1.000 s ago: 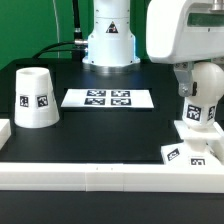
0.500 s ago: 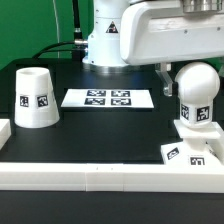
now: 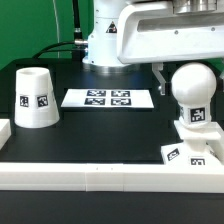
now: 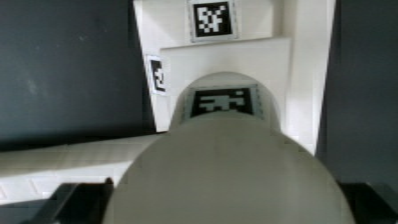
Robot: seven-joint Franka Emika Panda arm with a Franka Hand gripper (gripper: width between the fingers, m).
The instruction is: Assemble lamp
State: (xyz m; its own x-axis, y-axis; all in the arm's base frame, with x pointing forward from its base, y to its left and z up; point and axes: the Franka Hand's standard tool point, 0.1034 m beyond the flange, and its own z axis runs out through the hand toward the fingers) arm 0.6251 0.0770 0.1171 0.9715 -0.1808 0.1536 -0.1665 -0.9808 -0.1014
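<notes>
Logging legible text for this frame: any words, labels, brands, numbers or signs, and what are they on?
No words, brands or numbers can be read in either view.
Only a warning triangle on the robot's base, and black-and-white square tags, patterns not text: on the shade, marker board, bulb and base.

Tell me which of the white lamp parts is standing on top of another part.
The bulb: it stands upright on the square base at the exterior view's right. The shade sits alone on the black table, far to the left.
</notes>
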